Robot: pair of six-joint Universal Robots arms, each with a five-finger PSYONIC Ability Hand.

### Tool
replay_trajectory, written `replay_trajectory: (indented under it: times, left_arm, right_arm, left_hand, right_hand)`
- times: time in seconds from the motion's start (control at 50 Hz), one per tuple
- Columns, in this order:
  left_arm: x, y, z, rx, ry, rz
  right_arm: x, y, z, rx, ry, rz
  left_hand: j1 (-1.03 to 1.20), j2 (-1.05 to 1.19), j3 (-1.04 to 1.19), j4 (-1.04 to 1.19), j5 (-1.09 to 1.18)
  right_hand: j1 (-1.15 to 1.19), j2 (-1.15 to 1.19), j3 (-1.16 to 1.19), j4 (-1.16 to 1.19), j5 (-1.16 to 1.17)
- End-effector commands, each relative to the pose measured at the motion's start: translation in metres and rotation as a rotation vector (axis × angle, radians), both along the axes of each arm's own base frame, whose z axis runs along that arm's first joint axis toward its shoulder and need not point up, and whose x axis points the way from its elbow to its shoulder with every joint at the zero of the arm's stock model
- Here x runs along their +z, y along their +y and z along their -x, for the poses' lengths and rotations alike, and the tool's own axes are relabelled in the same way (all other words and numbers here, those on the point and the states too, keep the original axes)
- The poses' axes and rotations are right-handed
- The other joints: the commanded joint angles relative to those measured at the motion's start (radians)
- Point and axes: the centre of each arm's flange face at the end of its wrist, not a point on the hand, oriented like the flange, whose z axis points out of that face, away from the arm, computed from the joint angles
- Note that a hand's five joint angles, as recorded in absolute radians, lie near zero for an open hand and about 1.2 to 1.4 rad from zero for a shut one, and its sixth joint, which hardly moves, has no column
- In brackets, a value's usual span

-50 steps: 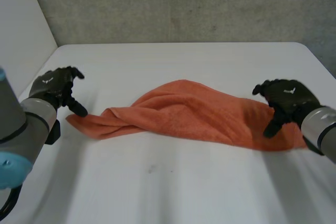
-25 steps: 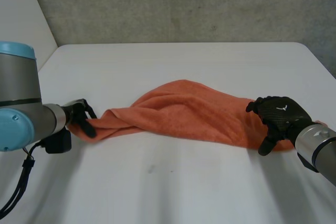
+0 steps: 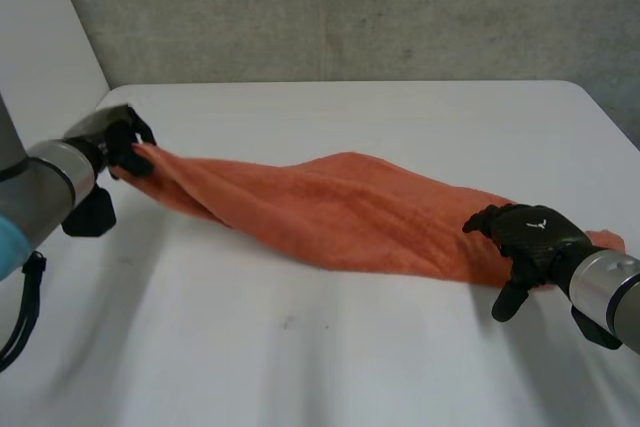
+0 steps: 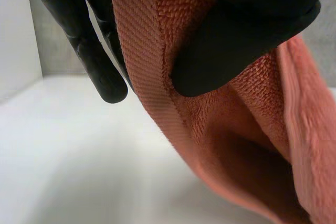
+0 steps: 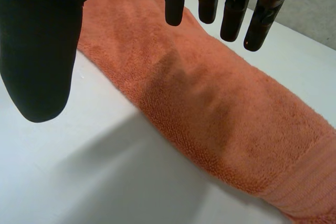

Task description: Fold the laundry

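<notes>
At the left, one end of the orange towel (image 3: 340,209) is pinched by the left hand (image 3: 116,141). In the left wrist view the hemmed edge is seen clamped between the thumb and the fingers. This end is held clear of the white table (image 3: 350,112), near its left edge, and the cloth is seen hanging below the hand. From there the towel is stretched in a long, loosely bunched band across the middle of the table. It slopes down until it is laid on the surface toward the right. Its right end is partly covered by the right hand (image 3: 527,237). The fingers of this hand are straight and set apart from the thumb, and nothing is gripped. In the right wrist view the fingertips are seen over the towel. The thumb is seen over bare table just beside the towel's edge.
</notes>
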Motion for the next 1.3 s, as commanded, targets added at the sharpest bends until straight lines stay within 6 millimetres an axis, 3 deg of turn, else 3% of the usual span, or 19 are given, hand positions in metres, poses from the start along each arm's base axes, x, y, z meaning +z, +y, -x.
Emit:
replay_trajectory:
  times: [0.02,0.32,0.62,0.96,1.0,1.02,1.04,1.18,1.22,1.24,1.26,1.28,1.3]
  left_arm:
    - [0.027,0.009,-0.001,-0.030,-0.071,0.128]
    - [0.067,0.031,0.000,-0.051,-0.086,0.272]
    - [0.067,0.029,-0.003,-0.040,-0.086,0.273]
    - [0.068,0.027,-0.005,-0.034,-0.086,0.274]
    - [0.068,0.027,-0.005,-0.034,-0.086,0.274]
    - [0.067,0.027,-0.005,-0.034,-0.087,0.272]
    - [0.067,0.027,-0.005,-0.034,-0.087,0.272]
    - [0.067,0.027,-0.005,-0.033,-0.088,0.268]
    - [0.067,0.028,-0.005,-0.033,-0.088,0.266]
    - [0.067,0.028,-0.007,-0.028,-0.088,0.266]
    - [0.067,0.028,-0.007,-0.028,-0.089,0.266]
    - [0.070,0.030,-0.008,-0.026,-0.089,0.275]
    - [0.075,0.033,-0.009,-0.022,-0.086,0.288]
  right_arm:
    - [-0.010,-0.019,0.008,-0.017,-0.023,0.087]
    - [-0.046,-0.037,0.009,0.026,0.083,0.066]
    - [-0.048,-0.043,0.012,0.021,0.089,0.071]
    - [-0.056,-0.048,0.012,0.017,0.096,0.055]
    - [-0.055,-0.051,0.013,0.008,0.099,0.070]
    - [-0.055,-0.051,0.013,0.008,0.099,0.070]
    - [-0.053,-0.054,0.014,0.000,0.102,0.087]
    - [-0.037,-0.068,0.026,-0.064,0.104,0.173]
    - [0.000,-0.067,0.026,-0.078,0.090,0.281]
    - [0.000,-0.067,0.026,-0.078,0.090,0.282]
    - [0.018,-0.064,0.026,-0.077,0.083,0.328]
    - [0.018,-0.064,0.026,-0.077,0.083,0.328]
    - [0.031,-0.061,0.025,-0.076,0.080,0.365]
  left_hand:
    - [0.221,0.180,0.182,0.181,0.192]
    - [0.221,0.180,0.182,0.181,0.192]
    - [0.221,0.180,0.182,0.181,0.192]
    - [0.221,0.180,0.182,0.181,0.192]
    - [0.221,0.180,0.182,0.181,0.192]
    - [0.221,0.180,0.182,0.181,0.192]
    - [0.221,0.180,0.182,0.181,0.192]
    - [0.221,0.180,0.182,0.181,0.192]
    - [0.221,0.180,0.182,0.181,0.192]
    - [0.221,0.180,0.182,0.181,0.192]
    - [0.221,0.180,0.182,0.181,0.192]
    - [0.221,0.180,0.182,0.181,0.192]
    - [0.221,0.180,0.182,0.181,0.192]
  right_hand:
    - [0.073,0.058,0.063,0.046,0.034]
    - [0.285,0.270,0.275,0.258,0.246]
    - [0.640,0.625,0.630,0.613,0.601]
    - [0.590,0.575,0.580,0.563,0.551]
    - [0.844,0.829,0.834,0.817,0.805]
    - [0.846,0.830,0.835,0.819,0.806]
    - [1.185,1.169,1.174,1.158,1.145]
    - [1.188,1.173,1.178,1.161,1.149]
    - [1.188,1.173,1.178,1.161,1.149]
    - [1.188,1.173,1.178,1.161,1.149]
    - [1.188,1.173,1.178,1.161,1.149]
    - [1.188,1.173,1.178,1.161,1.149]
    - [1.188,1.173,1.178,1.161,1.149]
